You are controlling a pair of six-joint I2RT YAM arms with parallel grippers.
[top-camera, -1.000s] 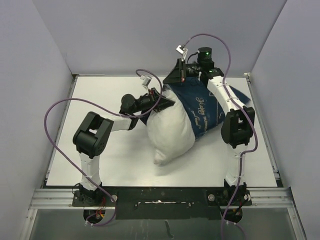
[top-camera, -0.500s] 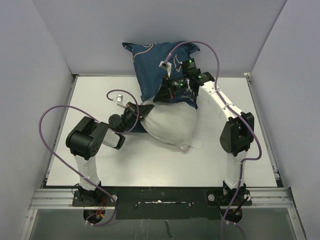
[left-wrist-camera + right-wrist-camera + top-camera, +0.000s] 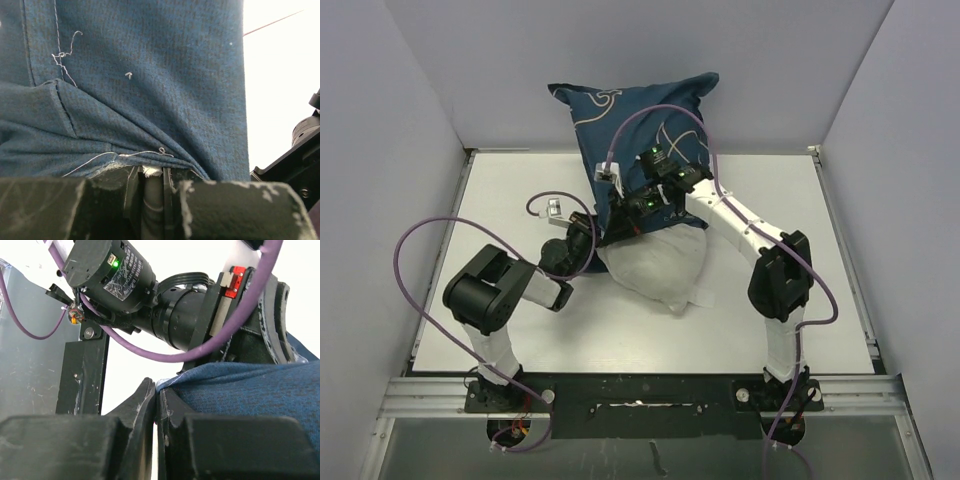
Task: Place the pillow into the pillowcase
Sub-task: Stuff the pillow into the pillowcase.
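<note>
L gripper (image 3: 162, 176) & R gripper (image 3: 156, 401) both clamped on navy whale-print fabric pillowcase (image 3: 630, 110) rim (lumpy white stuffed pillow (image 3: 655, 272) sticks out below).

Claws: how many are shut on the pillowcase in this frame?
2. The left claw pinches the pillowcase hem at its lower left corner; the right claw pinches the hem close beside it.

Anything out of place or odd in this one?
Nothing damaged or spilled. The pillowcase is held up at the far side, with the pillow bulging out of its lower opening onto the table. Loose threads trail from its hem in the left wrist view.
</note>
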